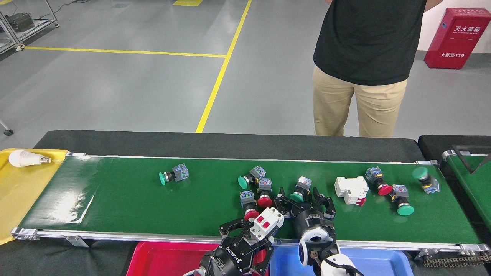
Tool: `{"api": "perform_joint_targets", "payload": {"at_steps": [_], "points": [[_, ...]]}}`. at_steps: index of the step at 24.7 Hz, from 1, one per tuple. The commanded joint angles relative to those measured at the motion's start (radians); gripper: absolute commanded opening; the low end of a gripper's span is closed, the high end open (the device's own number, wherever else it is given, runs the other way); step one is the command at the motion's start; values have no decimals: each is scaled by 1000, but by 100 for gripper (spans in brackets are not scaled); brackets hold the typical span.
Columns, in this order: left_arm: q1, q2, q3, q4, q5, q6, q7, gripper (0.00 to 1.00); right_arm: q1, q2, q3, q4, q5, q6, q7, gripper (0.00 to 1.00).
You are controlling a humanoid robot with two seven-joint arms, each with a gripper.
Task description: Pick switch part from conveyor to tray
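The conveyor (pixel 126 199) is a wide green belt with silver rails, carrying several switch parts. My left gripper (pixel 256 230) is shut on a white switch part (pixel 267 221) with two red toggles. It holds that part over the near rail, above where the red tray (pixel 161 260) meets the blue tray (pixel 383 264). My right gripper (pixel 303 201) stands open on the belt, its fingers on either side of a green push-button part (pixel 299 191). Just to its left lies a cluster of red and green push-buttons (pixel 255 188).
A lone green push-button (pixel 173 175) lies mid-left. A white breaker (pixel 350 189) and three more push-buttons (pixel 399 197) lie to the right. At the left end, a yellow tray (pixel 19 199) holds a light bulb (pixel 23 158). A person (pixel 364 65) stands behind the belt.
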Motion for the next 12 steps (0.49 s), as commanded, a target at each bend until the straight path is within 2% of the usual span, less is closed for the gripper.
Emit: {"api": "perform_joint_targets", "payload": {"at_steps": [1, 4, 7, 10, 12], "points": [[-7, 5, 28, -11, 23, -25, 10, 14, -28, 0, 0, 1, -1, -15, 5, 29], [-3, 10, 100, -13, 35, -85, 10, 14, -26, -10, -2, -4, -6, -25, 8, 5], [25, 10, 152, -17, 34, -119, 13, 14, -26, -43, -6, -35, -9, -36, 40, 1], [55, 11, 166, -37, 34, -125, 16, 14, -22, -129, -17, -183, -12, -62, 58, 1], [60, 13, 163, -50, 32, -125, 16, 14, -22, -161, -37, -271, -12, -73, 64, 1]]}}
